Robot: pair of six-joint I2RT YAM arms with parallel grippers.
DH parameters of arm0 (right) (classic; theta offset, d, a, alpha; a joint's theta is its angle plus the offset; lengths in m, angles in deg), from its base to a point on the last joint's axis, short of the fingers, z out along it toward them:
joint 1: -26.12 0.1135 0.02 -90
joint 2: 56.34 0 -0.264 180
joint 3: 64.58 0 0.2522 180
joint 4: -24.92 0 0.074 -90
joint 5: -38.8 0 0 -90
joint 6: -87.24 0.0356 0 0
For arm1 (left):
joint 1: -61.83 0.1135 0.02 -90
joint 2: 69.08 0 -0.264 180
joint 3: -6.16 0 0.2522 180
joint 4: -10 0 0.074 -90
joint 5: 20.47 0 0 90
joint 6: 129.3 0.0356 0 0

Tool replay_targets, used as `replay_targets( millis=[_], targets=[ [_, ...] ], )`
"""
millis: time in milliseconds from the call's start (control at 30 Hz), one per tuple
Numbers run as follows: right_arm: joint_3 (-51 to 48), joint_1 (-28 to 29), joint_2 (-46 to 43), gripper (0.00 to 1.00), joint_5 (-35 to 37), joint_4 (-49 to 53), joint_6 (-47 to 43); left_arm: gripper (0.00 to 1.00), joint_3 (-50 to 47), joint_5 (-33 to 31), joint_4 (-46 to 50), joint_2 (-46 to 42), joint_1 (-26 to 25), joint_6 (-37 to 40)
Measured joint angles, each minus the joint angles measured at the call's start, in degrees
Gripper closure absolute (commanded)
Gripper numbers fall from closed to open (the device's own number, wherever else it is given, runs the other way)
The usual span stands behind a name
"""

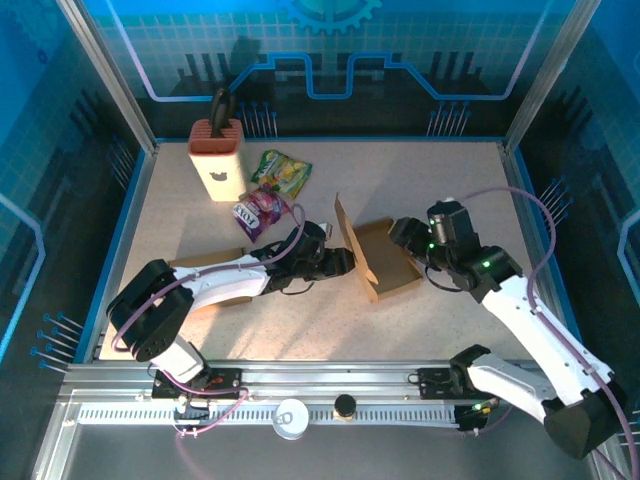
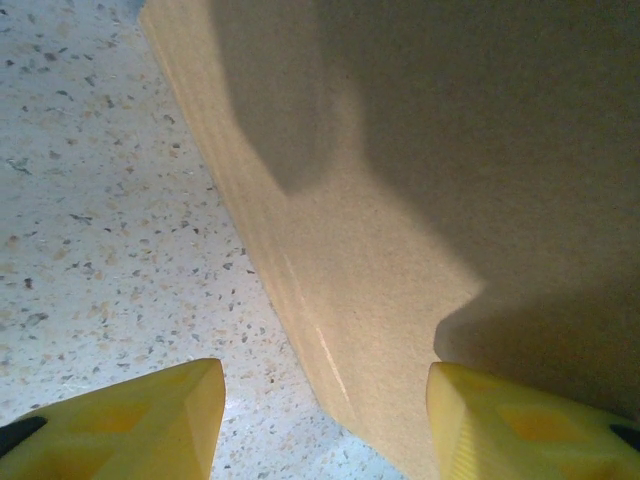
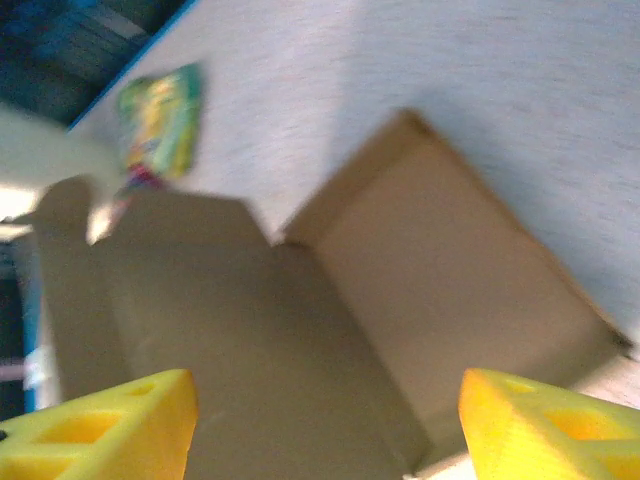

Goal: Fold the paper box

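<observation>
The brown paper box (image 1: 385,258) lies partly opened at the table's middle, with one tall flap (image 1: 345,232) standing upright on its left side. My left gripper (image 1: 343,262) sits low against that flap. In the left wrist view the left gripper (image 2: 325,420) is open, with the flap's lower edge (image 2: 330,360) running between its yellow fingertips, unclamped. My right gripper (image 1: 402,232) hovers over the box's right end. In the blurred right wrist view the right gripper (image 3: 325,425) is open wide above the box's inner panels (image 3: 430,270), holding nothing.
A beige block with a red top (image 1: 217,158) stands at the back left. A green snack packet (image 1: 281,172) and a purple one (image 1: 258,210) lie near it. A flat cardboard sheet (image 1: 205,265) lies under the left arm. A blue rim (image 1: 520,190) borders the table.
</observation>
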State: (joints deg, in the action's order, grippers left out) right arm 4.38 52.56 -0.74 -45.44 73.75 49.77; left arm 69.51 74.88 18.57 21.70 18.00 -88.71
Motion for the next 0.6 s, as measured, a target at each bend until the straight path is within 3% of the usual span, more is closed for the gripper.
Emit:
replay_targets(
  millis=[133,233,500,600],
  targets=[
    [10.2,1.0,5.9,0.31,-11.7,1.9,-14.6,0.44,0.2,-0.6,0.8,-0.4,-0.2,0.0],
    [17.2,2.9,12.1,0.34,-15.3,4.5,-22.1,0.44,0.4,-0.8,1.4,-0.6,-0.2,0.0],
    [22.1,6.6,23.5,0.46,-14.5,12.7,-29.7,0.44,1.8,-1.4,2.5,-0.6,-0.3,0.3],
    [23.1,7.6,25.9,0.55,-13.7,13.1,-30.1,0.44,1.8,-1.5,2.8,-0.6,-0.3,0.4]
  ],
)
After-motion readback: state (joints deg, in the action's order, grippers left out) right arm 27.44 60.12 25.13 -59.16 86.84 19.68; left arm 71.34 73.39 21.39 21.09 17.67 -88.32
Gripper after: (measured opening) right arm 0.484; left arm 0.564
